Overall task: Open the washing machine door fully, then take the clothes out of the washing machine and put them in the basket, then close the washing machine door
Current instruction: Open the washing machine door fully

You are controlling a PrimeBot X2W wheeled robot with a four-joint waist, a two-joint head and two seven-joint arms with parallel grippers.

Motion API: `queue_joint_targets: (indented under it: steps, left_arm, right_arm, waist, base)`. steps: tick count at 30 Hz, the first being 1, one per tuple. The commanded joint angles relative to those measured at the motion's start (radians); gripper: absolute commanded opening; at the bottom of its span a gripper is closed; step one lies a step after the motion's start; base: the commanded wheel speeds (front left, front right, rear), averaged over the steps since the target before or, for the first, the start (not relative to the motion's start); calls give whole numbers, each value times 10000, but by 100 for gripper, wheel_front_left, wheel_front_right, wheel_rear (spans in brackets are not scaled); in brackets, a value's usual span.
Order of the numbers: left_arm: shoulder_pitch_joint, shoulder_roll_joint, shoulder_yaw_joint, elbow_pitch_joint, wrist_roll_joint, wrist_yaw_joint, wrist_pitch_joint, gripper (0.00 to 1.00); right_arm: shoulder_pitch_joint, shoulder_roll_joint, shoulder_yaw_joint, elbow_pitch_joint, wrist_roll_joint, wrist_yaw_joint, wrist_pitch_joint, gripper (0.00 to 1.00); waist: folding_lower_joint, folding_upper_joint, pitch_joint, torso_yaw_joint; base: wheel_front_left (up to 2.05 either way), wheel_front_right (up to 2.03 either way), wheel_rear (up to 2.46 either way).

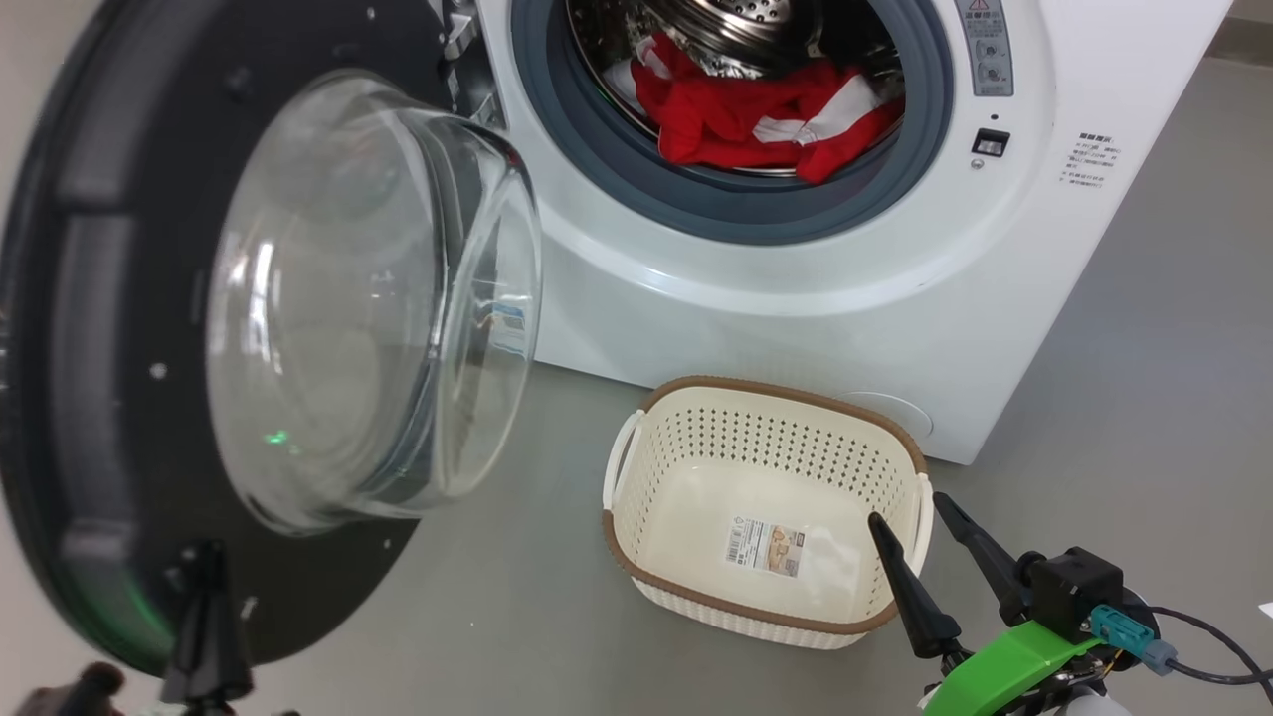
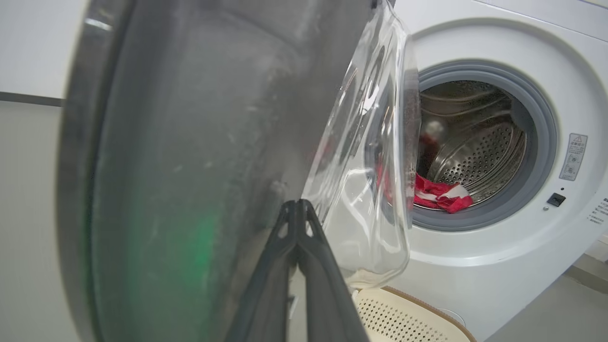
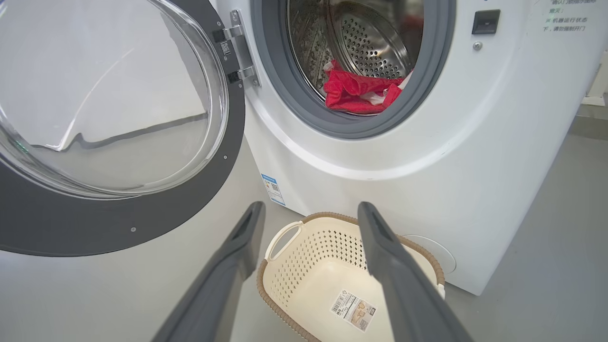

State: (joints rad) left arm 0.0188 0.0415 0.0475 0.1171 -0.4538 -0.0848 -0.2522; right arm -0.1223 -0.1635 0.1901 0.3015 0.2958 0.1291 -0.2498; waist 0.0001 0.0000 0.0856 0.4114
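Two tools are at work here. Your left tool (image 1: 204,555) is shut tight with nothing in it. Its tip sits low by the black ring of the door (image 1: 99,298), next to the glass bowl. It is hard to tell if the tip touches the ring or is just beside it. Your right tool (image 1: 907,509) is wide open and holds nothing. It hangs by the right side of the basket (image 1: 786,390).

The door is swung well out from the washing machine (image 1: 796,328), so the round hole is clear. The red and white clothes (image 1: 756,114) lie at the bottom of the drum. The basket sits on the floor (image 1: 497,617) just in front of the machine, with no clothes in it.

It looks like you are on the first step, getting the door all the way open. Push with the shut tip on the black ring, not on the glass, which is smooth and may make the tip slide. Push on the side far from the hinge (image 3: 235,52), where the door swings easily. Go slowly and stop when the door will not swing more. Watch that it does not drift back. Leave the right tool open and waiting, so it is ready to reach for the clothes.
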Motion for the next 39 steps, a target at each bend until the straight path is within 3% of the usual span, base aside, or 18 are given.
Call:
queue_joint_targets:
  steps: [1,10,25,39]
  left_arm:
    - [-470,301,565,-140,102,6,-95,0]
    - [-1539,492,2217,990,120,-246,-95,0]
    - [-3309,1021,4075,2882,800,-436,-95,0]
    - [-4369,2040,5253,4426,1178,-456,-95,0]
  right_arm:
    - [-316,-39,248,-271,-117,16,-120,100]
    - [-502,-69,243,-291,-191,16,-120,100]
    - [-895,-140,231,-277,-313,16,-120,100]
    - [-1013,-162,227,-369,-407,16,-120,100]
  waist:
    - [0,0,43,-5]
    - [0,0,380,-131]
    - [0,0,890,-372]
    - [0,0,1249,-806]
  base:
    - [0,0,0]
    - [0,0,0]
    - [0,0,0]
    - [0,0,0]
